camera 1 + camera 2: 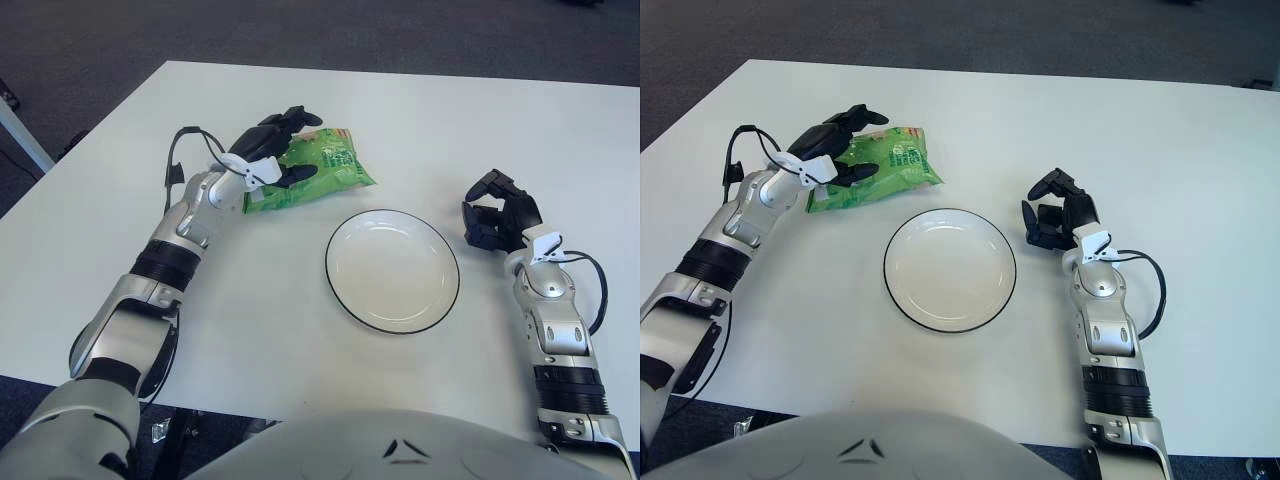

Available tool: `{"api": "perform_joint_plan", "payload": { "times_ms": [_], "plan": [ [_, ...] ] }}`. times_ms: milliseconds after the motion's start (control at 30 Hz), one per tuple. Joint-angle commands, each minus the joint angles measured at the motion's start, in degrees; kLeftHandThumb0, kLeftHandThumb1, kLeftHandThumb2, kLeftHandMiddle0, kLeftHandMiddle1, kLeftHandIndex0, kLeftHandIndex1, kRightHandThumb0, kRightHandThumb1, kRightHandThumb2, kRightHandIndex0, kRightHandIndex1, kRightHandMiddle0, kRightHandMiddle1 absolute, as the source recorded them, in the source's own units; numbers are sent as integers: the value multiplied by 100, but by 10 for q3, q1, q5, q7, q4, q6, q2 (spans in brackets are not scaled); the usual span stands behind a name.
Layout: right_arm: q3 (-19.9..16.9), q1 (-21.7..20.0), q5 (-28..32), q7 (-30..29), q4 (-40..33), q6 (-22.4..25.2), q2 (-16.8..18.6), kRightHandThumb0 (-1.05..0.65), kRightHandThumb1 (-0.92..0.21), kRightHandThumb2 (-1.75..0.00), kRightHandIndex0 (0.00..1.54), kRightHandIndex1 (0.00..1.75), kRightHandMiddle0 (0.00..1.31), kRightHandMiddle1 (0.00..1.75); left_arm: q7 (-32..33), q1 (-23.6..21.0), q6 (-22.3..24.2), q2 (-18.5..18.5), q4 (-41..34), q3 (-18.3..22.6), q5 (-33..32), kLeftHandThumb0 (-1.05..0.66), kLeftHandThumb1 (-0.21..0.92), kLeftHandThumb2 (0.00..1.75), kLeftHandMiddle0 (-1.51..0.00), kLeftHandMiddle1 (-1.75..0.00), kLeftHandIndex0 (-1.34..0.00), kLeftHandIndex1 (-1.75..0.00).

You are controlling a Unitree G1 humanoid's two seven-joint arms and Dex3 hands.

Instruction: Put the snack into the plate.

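Observation:
A green snack bag (320,168) lies flat on the white table (120,200), up and to the left of the plate. My left hand (283,147) is over the bag's left end. Its fingers (297,117) arch across the far edge and its thumb (300,172) reaches over the near side, spread and not closed on the bag. The white plate with a dark rim (392,270) sits empty at the table's middle. My right hand (497,215) shows to the right of the plate, fingers curled, holding nothing.
A black cable (180,160) loops off my left forearm, and another (600,290) off my right forearm. The table's far edge (400,72) meets dark carpet, and the left edge runs diagonally beside my left arm.

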Motion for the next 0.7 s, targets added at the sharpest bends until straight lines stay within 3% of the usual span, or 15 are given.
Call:
{"api": "perform_joint_plan", "payload": {
  "times_ms": [0,367,667],
  "plan": [
    [9,38,-7,8,45,36,7,-43,-48,-111,121,175,49,175,-10,10,-1,5,-7,6,3,-96,92,59,-20,-45,0,-84],
    [12,38,-13,5,47,35,5,-43,-47,-113,121,175,50,175,21,-6,-8,0,38,-13,59,-96,92,57,-17,-42,0,-75],
    [12,40,-14,5,42,41,5,-44,-46,-113,120,175,50,175,6,-14,5,5,49,-41,112,-102,92,63,-8,-30,0,-63]
  ]
}}
